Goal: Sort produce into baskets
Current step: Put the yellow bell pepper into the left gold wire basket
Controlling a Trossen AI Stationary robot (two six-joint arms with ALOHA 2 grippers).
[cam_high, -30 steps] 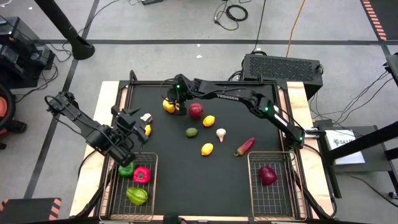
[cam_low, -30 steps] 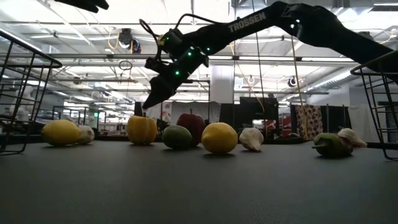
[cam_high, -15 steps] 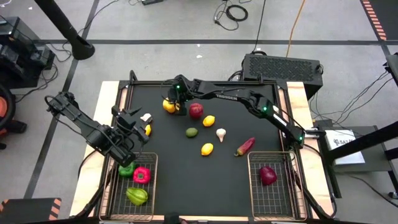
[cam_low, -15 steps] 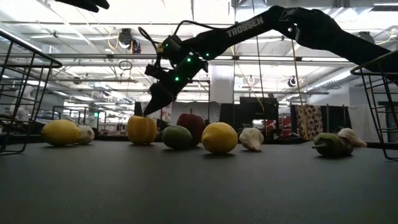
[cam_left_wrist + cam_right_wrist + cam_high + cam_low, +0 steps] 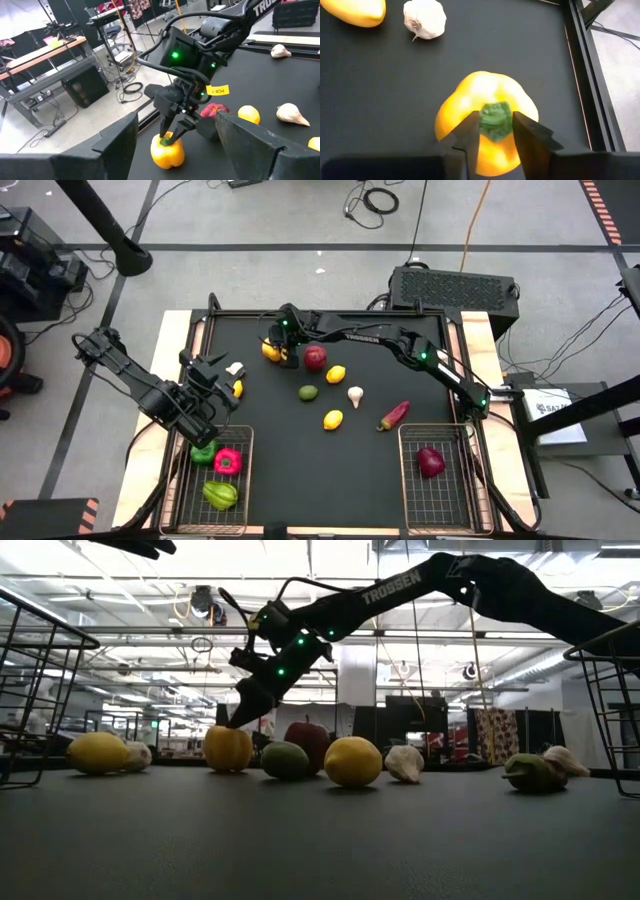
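Over the last second the right gripper had narrowed around the green stem of the yellow pepper, so a pickup looked near. The pepper sat on the worktop near its far edge, directly under the fingers, which flanked the stem part-closed; whether they yet gripped it I could not tell. The left gripper waited wide open, empty, beside the near-left basket.

Yellow pepper with green stem, white garlic, black table.
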